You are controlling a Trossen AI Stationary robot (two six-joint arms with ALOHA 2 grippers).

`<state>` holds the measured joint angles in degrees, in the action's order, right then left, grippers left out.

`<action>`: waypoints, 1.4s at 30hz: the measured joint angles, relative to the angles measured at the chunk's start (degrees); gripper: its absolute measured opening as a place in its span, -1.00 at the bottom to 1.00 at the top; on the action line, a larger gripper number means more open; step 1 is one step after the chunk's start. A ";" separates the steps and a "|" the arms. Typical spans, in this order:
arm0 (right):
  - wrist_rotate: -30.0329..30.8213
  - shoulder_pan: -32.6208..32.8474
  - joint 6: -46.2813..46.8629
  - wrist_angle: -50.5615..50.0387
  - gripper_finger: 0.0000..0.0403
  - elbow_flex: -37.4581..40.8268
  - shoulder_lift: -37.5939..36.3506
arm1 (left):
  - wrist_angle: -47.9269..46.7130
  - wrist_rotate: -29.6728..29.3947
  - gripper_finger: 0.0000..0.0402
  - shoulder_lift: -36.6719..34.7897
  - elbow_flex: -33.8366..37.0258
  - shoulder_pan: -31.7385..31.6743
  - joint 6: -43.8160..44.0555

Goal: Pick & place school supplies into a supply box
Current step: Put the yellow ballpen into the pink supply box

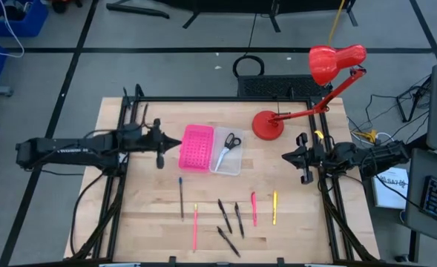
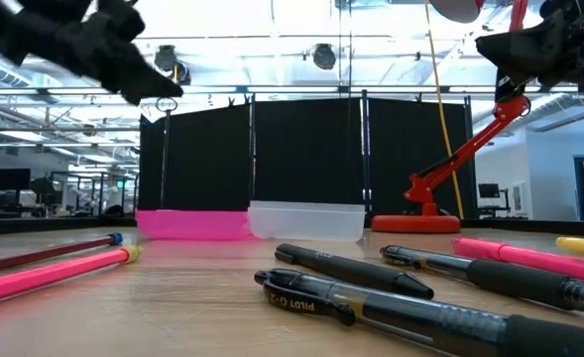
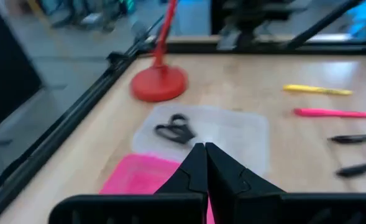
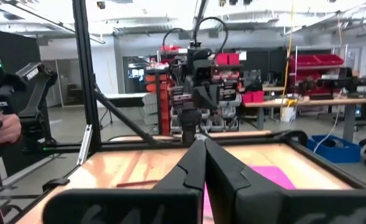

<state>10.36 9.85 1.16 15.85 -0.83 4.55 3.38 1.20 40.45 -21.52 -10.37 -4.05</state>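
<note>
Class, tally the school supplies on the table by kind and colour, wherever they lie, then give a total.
Black pens: 3
Pink pens or pencils: 2
Yellow pen: 1
Blue-tipped pencil: 1
Scissors: 1, lying in the supply box
Total: 8

Red lamp [image 1: 335, 70] overhangs table's [image 1: 151, 222] rear-right.
</note>
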 joint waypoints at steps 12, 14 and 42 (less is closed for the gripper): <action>0.08 0.00 2.60 -0.83 -1.00 -0.01 3.96 | 13.71 4.80 -0.99 -9.33 18.42 1.16 -0.06; 0.47 0.00 3.87 -0.53 -1.00 -0.01 4.76 | 16.86 4.79 -0.98 -9.66 20.06 1.13 -1.63; 6.15 10.56 57.31 -77.65 -1.00 -60.82 67.39 | 36.60 8.00 -0.95 -9.80 20.92 1.03 -8.56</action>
<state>16.51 20.41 58.47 -61.80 -61.65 71.94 39.98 9.21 30.65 -0.60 -9.34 -12.60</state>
